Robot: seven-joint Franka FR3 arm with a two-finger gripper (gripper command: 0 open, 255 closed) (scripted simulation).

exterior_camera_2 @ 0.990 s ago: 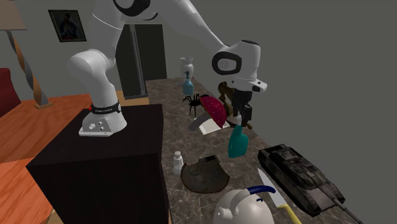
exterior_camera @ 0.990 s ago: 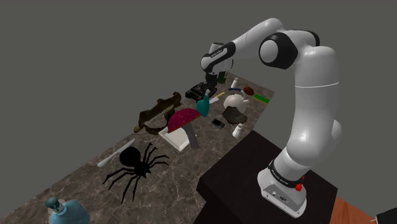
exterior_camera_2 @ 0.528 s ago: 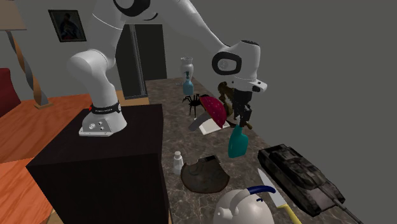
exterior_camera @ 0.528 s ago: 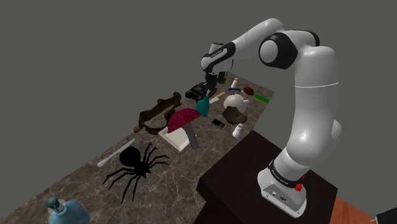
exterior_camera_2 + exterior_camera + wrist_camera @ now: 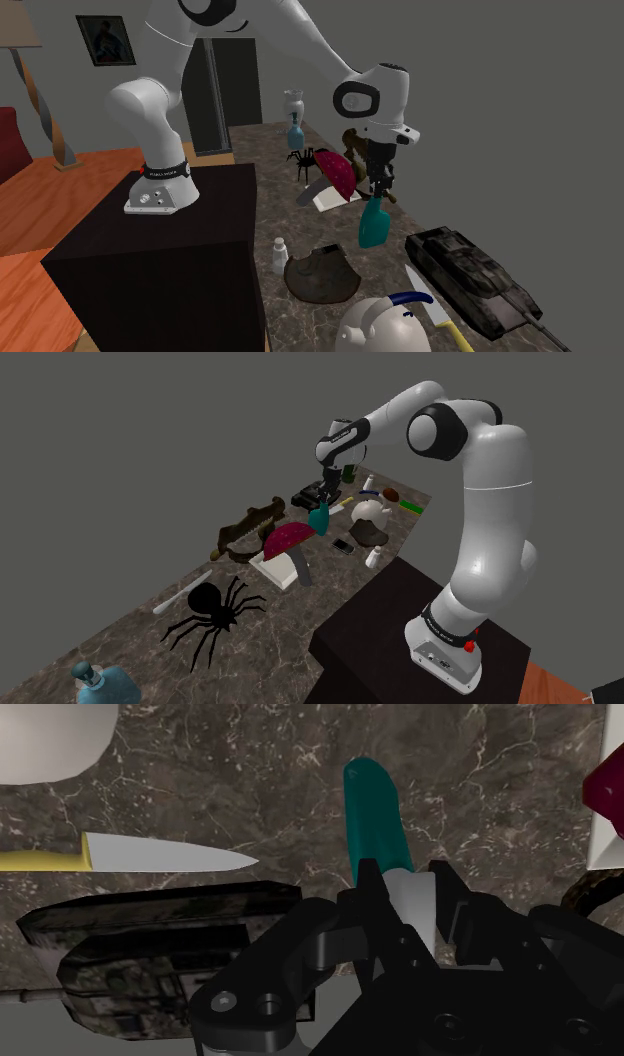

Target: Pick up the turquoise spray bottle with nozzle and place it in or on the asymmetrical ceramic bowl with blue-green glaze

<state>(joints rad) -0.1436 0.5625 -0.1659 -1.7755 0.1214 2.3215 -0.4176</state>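
Dark marbled surface [image 5: 300, 602] cluttered with objects, gripper [image 5: 378, 188] clamped on white nozzle [image 5: 412, 899] of turquoise spray bottle [image 5: 373, 225], bottle body held upright directly beneath gripper, knife [image 5: 165, 856] and tank model [image 5: 150, 934] laid just beside gripper.

Dim flat render light, faint shadows, no glare.

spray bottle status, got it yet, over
Gripper shut on spray bottle, clasping its white top. Bottle upright over the counter. Tank and knife close by, neither touching it.
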